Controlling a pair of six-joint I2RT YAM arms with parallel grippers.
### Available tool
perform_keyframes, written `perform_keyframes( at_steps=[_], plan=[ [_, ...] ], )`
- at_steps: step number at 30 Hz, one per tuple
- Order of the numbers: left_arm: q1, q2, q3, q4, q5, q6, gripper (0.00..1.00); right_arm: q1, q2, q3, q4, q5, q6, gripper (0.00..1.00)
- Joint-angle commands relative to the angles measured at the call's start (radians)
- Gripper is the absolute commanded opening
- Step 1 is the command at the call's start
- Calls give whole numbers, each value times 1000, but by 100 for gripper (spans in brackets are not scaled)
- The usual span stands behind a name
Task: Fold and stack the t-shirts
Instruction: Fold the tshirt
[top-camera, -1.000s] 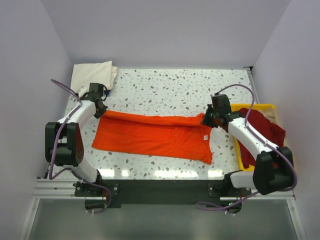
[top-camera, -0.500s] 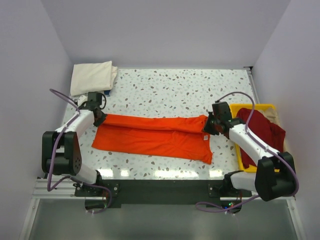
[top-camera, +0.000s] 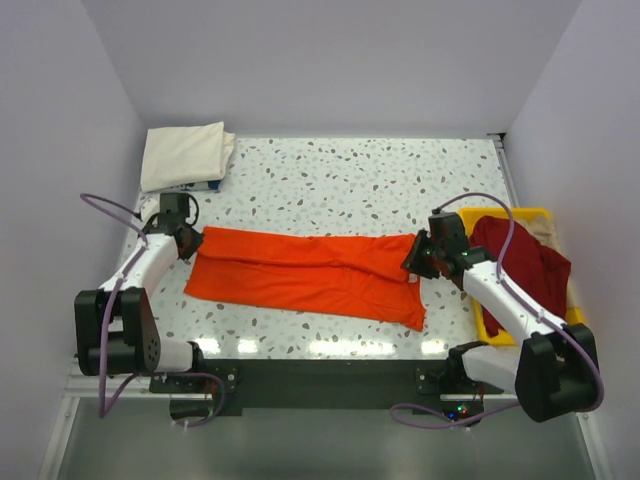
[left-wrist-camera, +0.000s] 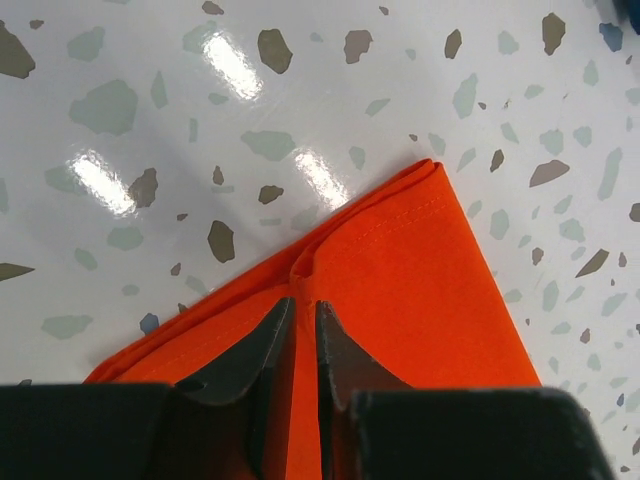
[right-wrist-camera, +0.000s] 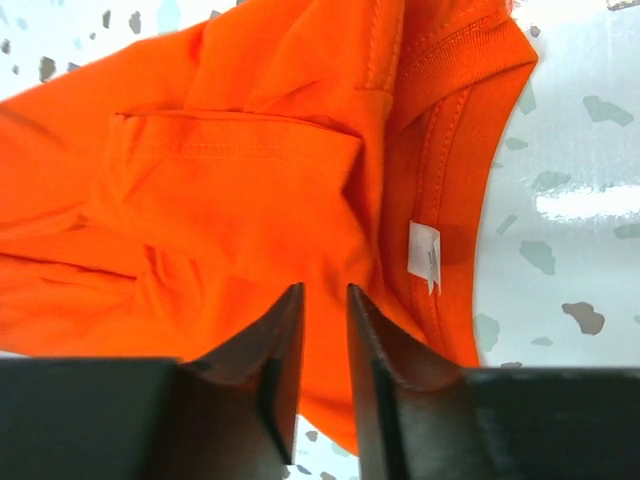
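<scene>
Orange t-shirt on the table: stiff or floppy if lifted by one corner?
Likely floppy: the bright orange cloth t-shirt lies folded with soft creases. Probably light, as its stitched edge looks thin. Pushed, it may bunch rather than slide.

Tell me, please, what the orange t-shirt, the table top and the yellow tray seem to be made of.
Orange t-shirt: soft matte knit cloth, perhaps cotton; stitched hems, ribbed collar, folds. Table top: hard, glossy, speckled like terrazzo or an imitation; it shows bright glare. Yellow tray: probably plastic, judging by its smooth bright rim.
</scene>
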Motion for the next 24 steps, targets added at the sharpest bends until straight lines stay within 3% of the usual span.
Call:
perform_keyframes(
  at_steps=[1, 6, 15, 24],
  plan=[
    [20, -43, -9, 39, 21, 20, 18, 0, -47, -5, 14, -16, -7, 32],
    [20, -20, 9, 103, 95, 15, 18, 0, -21, 45, 63, 2, -1, 36],
    [-42, 63, 59, 169, 233, 79, 21, 13, 252, 198, 186, -13, -36, 41],
    [-54, 58, -21, 243, 326, 93, 23, 163, 429, 338, 180, 112, -95, 49]
  ],
)
